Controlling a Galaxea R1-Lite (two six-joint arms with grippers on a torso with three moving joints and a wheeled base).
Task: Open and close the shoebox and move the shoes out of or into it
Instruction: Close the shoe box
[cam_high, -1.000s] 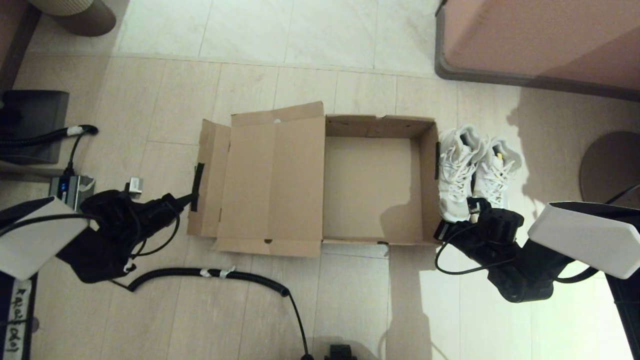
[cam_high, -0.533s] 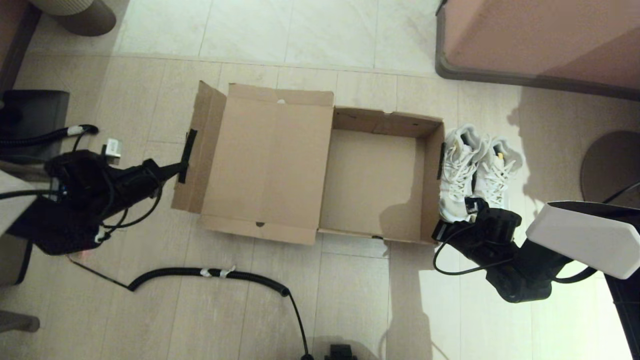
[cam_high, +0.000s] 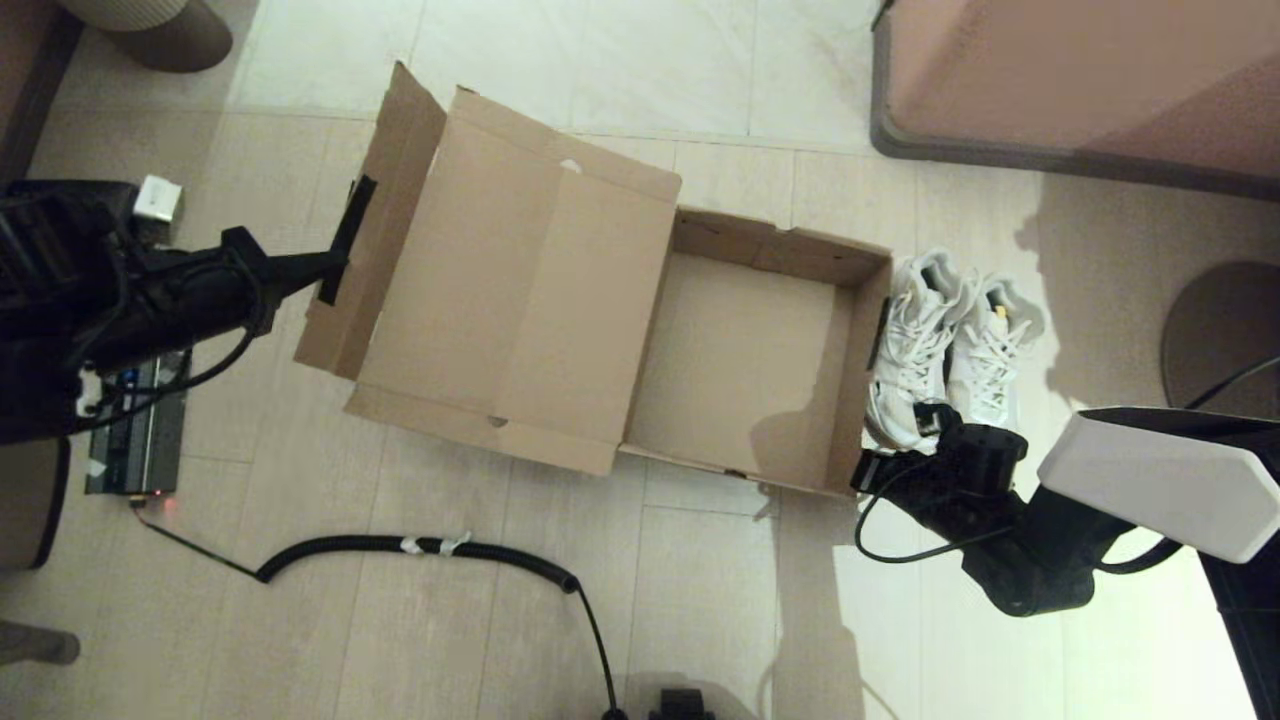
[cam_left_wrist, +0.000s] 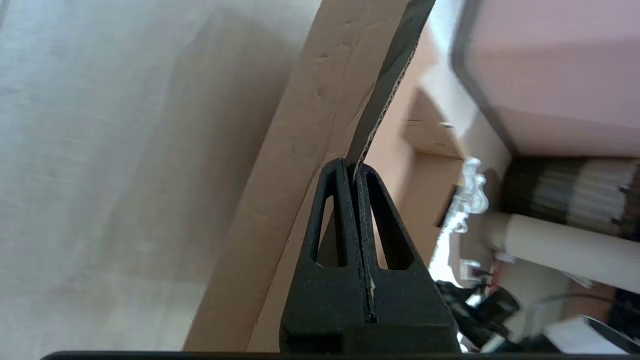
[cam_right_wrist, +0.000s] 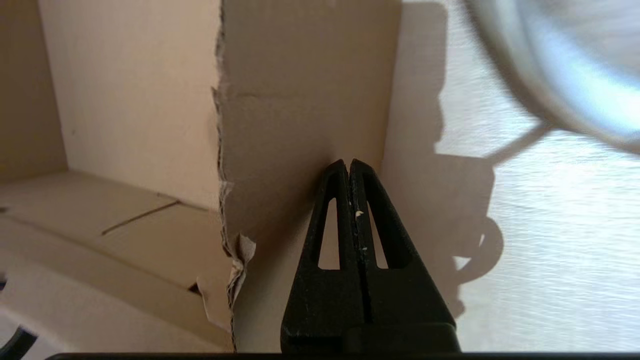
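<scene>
Floor items: coiled black cable (cam_high: 420, 547) near the front; pink furniture (cam_high: 1080, 80) at far right.
Shoebox (cam_high: 740, 360): mid-floor, empty, lid raised.
Shoes (cam_high: 940, 340): paired, touching its right wall.
Left gripper (cam_high: 335, 262): clamped on black-taped lid flap (cam_left_wrist: 390, 80).
Right gripper (cam_right_wrist: 348, 165): fingers together, tips against box's near right corner.

The shoes (cam_high: 945, 345) stand just right of the shoebox (cam_high: 745, 365).

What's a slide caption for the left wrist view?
Left claw shut on the taped edge of the shoebox lid flap, shoes blurred beyond.
</scene>
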